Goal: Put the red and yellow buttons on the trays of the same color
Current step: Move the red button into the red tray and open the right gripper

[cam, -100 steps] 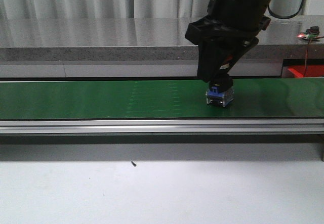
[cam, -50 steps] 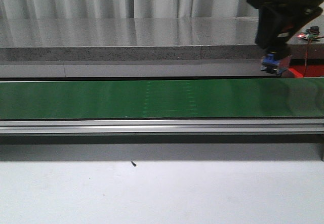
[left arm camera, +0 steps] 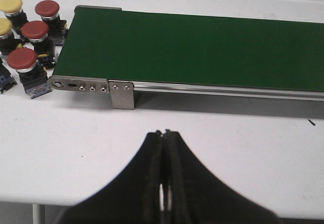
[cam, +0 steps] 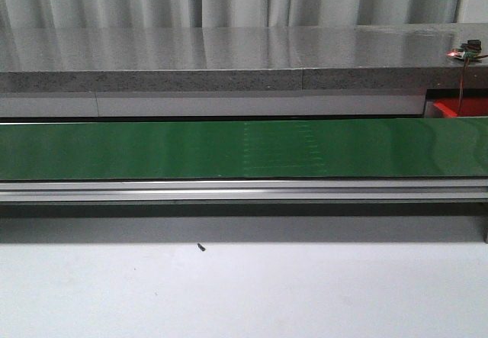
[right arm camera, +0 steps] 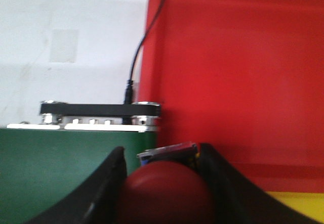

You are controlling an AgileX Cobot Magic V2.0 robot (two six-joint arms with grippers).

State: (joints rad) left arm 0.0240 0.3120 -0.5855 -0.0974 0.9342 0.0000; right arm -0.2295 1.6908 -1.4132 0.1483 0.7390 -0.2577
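Carrying a red button point(right arm camera: 167, 193) toward its tray is the step in hand: the right gripper point(right arm camera: 163, 183) has its two dark fingers closed on either side of the button's domed cap, with a bit of the blue and grey body showing just behind it. Under and beyond the gripper lies the red tray point(right arm camera: 238, 82), a broad glossy surface beside the end of the green belt point(right arm camera: 61, 158); a strip of yellow point(right arm camera: 298, 204) at the frame's corner may be a second tray, though too little shows to be sure. The next move, as I judge it, calls for centring over the red floor, lowering, and opening the jaws. In the front view only a red corner point(cam: 461, 109) peeks past the belt, and neither arm appears. The left gripper point(left arm camera: 163, 148) hangs over the white table with its fingers pressed together, empty. Spare buttons point(left arm camera: 30, 47), red and yellow capped, wait beside the belt's other end.
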